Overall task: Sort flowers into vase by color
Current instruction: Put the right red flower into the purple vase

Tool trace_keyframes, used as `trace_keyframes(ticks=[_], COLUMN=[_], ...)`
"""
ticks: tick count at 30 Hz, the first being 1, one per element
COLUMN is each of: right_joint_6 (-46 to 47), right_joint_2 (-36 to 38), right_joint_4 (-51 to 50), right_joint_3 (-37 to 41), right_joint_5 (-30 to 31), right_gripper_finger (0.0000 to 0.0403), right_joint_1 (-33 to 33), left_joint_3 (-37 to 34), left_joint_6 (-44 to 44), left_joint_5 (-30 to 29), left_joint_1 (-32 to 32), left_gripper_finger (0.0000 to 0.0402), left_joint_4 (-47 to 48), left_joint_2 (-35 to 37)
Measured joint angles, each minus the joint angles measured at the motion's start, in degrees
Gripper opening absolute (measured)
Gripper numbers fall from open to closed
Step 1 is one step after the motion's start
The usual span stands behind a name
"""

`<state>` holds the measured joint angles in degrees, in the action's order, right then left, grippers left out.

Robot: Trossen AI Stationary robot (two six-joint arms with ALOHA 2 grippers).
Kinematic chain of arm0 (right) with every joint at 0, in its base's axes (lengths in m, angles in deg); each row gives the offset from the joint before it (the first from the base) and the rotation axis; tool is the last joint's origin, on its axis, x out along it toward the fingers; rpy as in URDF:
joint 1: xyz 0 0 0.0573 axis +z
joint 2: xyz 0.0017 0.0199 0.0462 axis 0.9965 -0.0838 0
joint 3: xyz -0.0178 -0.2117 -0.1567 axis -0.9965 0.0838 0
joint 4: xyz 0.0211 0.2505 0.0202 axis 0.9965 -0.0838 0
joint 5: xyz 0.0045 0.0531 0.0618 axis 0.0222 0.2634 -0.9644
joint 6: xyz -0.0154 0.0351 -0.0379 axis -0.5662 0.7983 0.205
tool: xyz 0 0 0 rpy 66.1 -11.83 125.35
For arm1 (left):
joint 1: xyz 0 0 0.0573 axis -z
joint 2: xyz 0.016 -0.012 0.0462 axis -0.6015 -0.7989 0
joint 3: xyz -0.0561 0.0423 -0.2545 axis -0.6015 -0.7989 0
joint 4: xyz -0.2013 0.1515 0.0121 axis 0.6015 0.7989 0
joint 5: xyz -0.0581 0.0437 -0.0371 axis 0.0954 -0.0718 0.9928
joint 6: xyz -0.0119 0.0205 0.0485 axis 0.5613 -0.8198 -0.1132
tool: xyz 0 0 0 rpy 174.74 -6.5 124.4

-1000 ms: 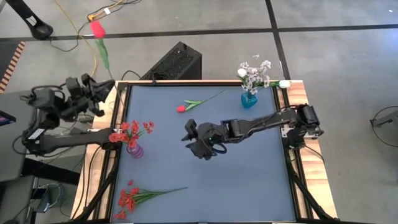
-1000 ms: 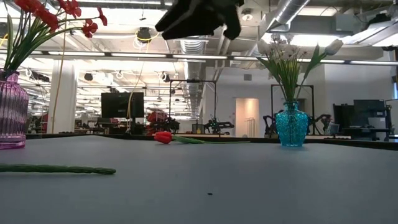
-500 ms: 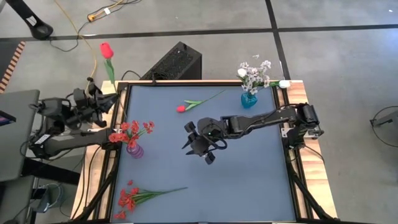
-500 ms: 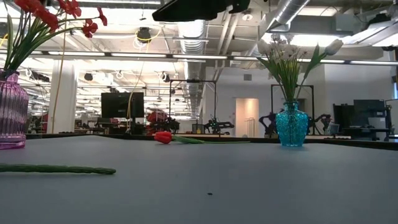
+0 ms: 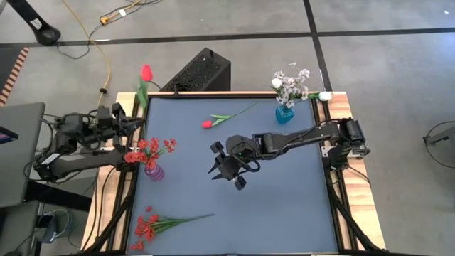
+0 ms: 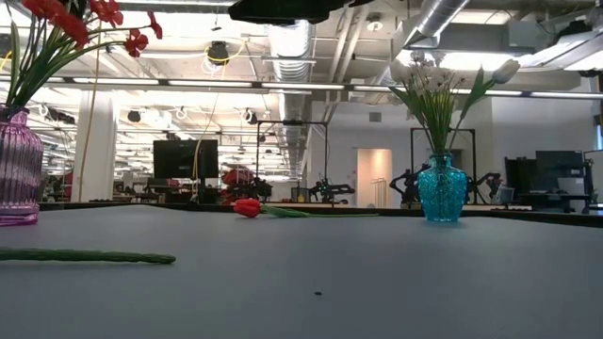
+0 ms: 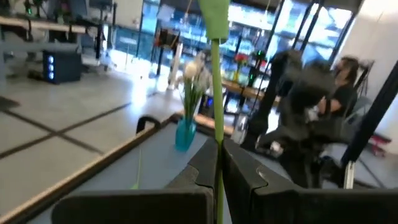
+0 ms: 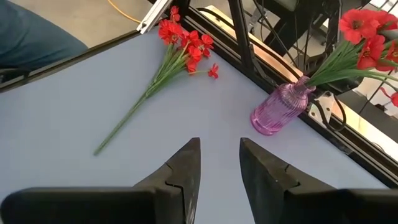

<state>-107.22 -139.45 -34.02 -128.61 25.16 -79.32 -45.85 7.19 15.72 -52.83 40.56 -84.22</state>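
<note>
Flowers are spread over the surface point(image 5: 284, 206): a red tulip point(image 5: 146, 74) is held off the 10 o'clock corner, its stem pinched between the shut fingers point(image 7: 245, 177) of the left gripper point(image 5: 133, 121), bud pointing toward 12 o'clock. A second red tulip point(image 5: 207, 124) is lying flat near 12 o'clock, stem running toward the teal vase point(image 5: 284, 114), which is standing at 1 o'clock with white blossoms point(image 5: 291, 85) and a white tulip point(image 5: 325, 95) in it. The purple vase point(image 5: 153, 171) at 9 o'clock is loaded with red blossoms point(image 5: 146, 149). A loose red blossom spray point(image 5: 148, 226) is lying at 7 o'clock. The right gripper point(image 5: 229, 171) is hung over the centre, fingers point(image 8: 261, 171) parted a moderate way with nothing between them, aimed toward the spray and purple vase.
</note>
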Motion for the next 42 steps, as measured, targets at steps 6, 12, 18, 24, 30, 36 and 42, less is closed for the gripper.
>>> trace_keyframes(ticks=[6, 12, 18, 24, 30, 36, 42], right_joint_6=[0.4, 1.6, 1.5, 3.7, 8.8, 10.1, 8.1], right_joint_2=[0.0, 0.0, 0.0, 0.0, 0.0, 0.0, -0.1], right_joint_4=[0.3, 1.4, 7.3, 10.7, 12.5, 21.8, 35.9], right_joint_3=[0.0, 0.0, 0.0, 0.0, 0.0, 0.0, 0.0], right_joint_5=[0.0, 0.0, 0.0, 0.0, -0.4, 3.5, 7.8], right_gripper_finger=[0.0136, 0.0136, 0.0136, 0.0136, 0.0136, 0.0136, 0.0129], right_joint_1=[0.0, 0.0, -0.1, 0.0, 1.9, 4.2, 2.3], left_joint_3=[-3.1, -2.0, -2.0, -1.8, -1.4, -1.4, -1.3], left_joint_6=[-2.0, -5.0, -0.6, 7.0, 10.2, 4.5, 2.3], left_joint_5=[-5.7, -2.4, 9.1, 25.1, 42.5, 36.4, 30.4], left_joint_1=[0.0, 0.0, 0.0, 0.0, 1.5, 7.5, 11.9], left_gripper_finger=[0.0, 0.0, 0.0, 0.0, 0.0, 0.0, 0.0], left_joint_4=[-3.8, -17.1, -29.9, -44.2, -36.4, -25.4, -24.9], left_joint_2=[-0.1, 0.0, -4.0, -13.3, -18.7, -19.0, -19.2])
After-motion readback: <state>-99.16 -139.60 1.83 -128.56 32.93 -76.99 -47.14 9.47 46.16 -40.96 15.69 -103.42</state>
